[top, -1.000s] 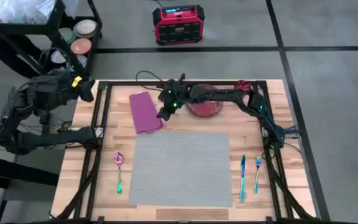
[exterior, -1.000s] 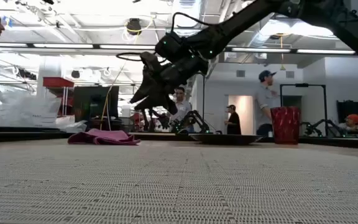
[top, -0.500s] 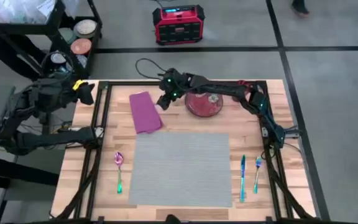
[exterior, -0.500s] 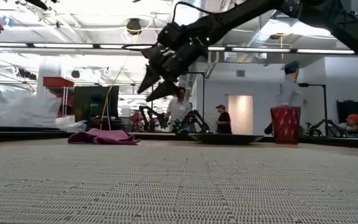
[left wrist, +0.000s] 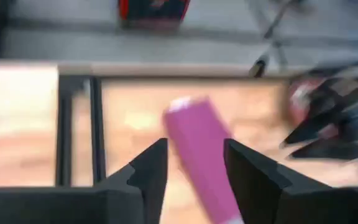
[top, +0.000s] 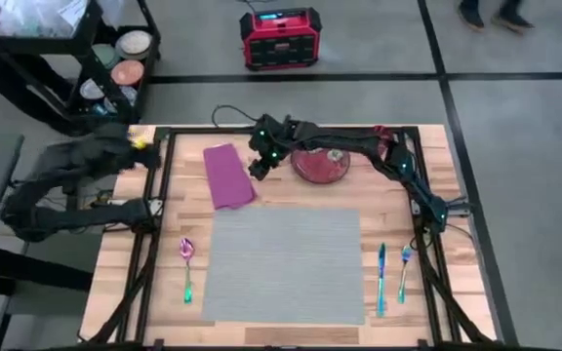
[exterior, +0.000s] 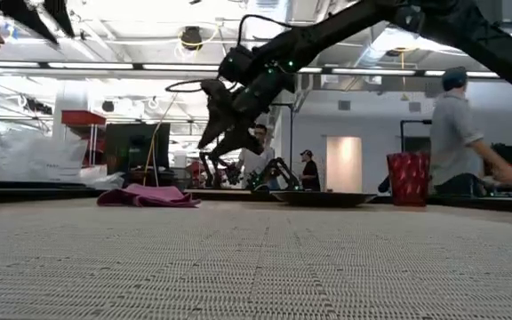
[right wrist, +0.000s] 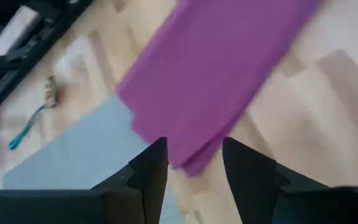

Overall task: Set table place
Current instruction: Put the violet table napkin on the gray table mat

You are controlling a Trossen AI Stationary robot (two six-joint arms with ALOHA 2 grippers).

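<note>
Cutlery is lying nearest me: a spoon [top: 187, 268] just off the left edge of the grey placemat [top: 283, 265], a knife [top: 381, 279] and fork [top: 404, 270] just off its right edge, and the placemat itself is sitting bare in the middle of the table [top: 115, 263]. Beyond it, I am holding the right gripper [top: 258, 170] over the table's far half, between the magenta napkin [top: 227, 175] and the dark red plate [top: 321, 164]; its jaws are standing apart and empty, with the napkin's near corner showing between the fingers in the right wrist view. Half a second ago that gripper was riding higher and farther back; now it is dropping toward the napkin again, so I judge I am lining up a pick of the napkin, with the plate and the red cup [exterior: 407, 179] still waiting at the far edge. The left gripper [left wrist: 194, 171], which was parked off the table's left side a second ago, is now swinging in toward the far-left corner, jaws apart, napkin ahead of it. Farthest off, a person [exterior: 456, 133] is walking through the room.
</note>
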